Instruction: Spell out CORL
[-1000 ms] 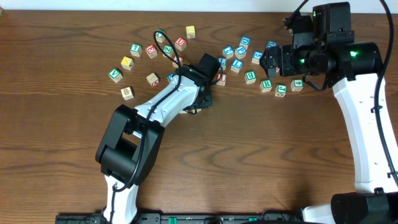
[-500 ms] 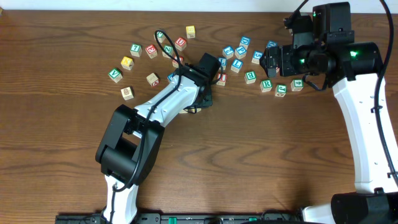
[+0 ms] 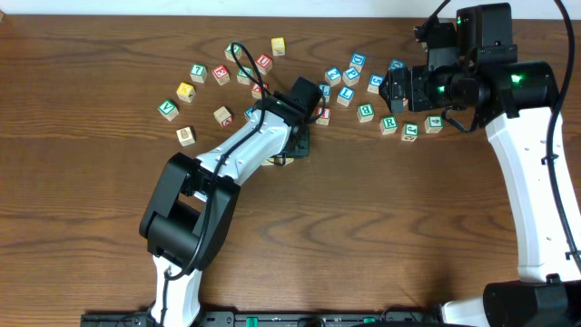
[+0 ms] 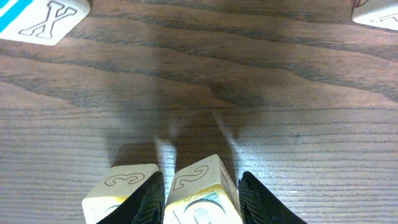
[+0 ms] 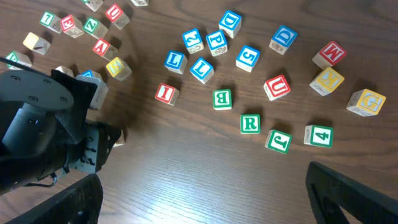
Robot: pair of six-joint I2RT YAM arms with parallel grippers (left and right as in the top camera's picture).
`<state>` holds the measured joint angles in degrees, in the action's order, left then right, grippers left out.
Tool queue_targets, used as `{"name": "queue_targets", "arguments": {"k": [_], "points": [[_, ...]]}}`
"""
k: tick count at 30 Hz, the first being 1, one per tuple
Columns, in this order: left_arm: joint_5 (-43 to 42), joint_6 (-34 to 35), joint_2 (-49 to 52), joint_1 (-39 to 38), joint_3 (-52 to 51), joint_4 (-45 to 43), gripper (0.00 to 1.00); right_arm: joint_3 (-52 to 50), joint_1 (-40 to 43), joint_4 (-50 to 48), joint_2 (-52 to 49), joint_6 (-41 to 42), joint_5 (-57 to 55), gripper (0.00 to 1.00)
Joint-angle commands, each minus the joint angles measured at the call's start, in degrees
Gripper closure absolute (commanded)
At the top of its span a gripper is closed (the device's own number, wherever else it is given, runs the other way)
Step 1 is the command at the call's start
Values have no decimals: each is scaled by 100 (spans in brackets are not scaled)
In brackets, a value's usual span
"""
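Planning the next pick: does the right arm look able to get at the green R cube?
Probably yes: the right tool hangs open near the green R cube, which stands apart from the green B cube and the green J cube, nothing over it.

The left claw (image 4: 201, 194) is clamping a yellow-topped cube (image 4: 198, 179) between its two black fingers (image 4: 149, 191), the cube's pale wooden side showing an outlined figure like a 2. A neighbouring cube (image 4: 122, 182) is sitting just beside it, touching the near finger. Both are casting soft shadows on the dark wooden table (image 4: 249, 81). Farther off, an X cube (image 4: 42, 17) with blue stripes is lying, and another pale cube (image 4: 376, 12) is showing only in part.
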<state>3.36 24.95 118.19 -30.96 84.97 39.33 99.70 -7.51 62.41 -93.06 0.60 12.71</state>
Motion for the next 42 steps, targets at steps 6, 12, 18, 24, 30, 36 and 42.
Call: {"name": "queue_targets", "arguments": {"k": [6, 12, 18, 24, 30, 36, 42], "points": [[31, -197, 87, 2, -55, 4, 62, 133, 28, 20, 9, -44, 55, 1], [15, 365, 85, 2, -52, 28, 62, 133, 28, 20, 9, -44, 55, 1], [-282, 417, 85, 2, -52, 138, 62, 133, 28, 17, 9, -44, 55, 1], [-291, 455, 87, 2, -52, 236, 62, 133, 28, 20, 9, -44, 55, 1], [-289, 455, 87, 2, -52, 236, 62, 133, 28, 20, 9, -44, 55, 1], [-289, 452, 87, 2, -52, 236, 62, 133, 28, 20, 9, -44, 55, 1], [-289, 452, 87, 2, -52, 240, 62, 133, 28, 17, 9, -44, 55, 1]]}}
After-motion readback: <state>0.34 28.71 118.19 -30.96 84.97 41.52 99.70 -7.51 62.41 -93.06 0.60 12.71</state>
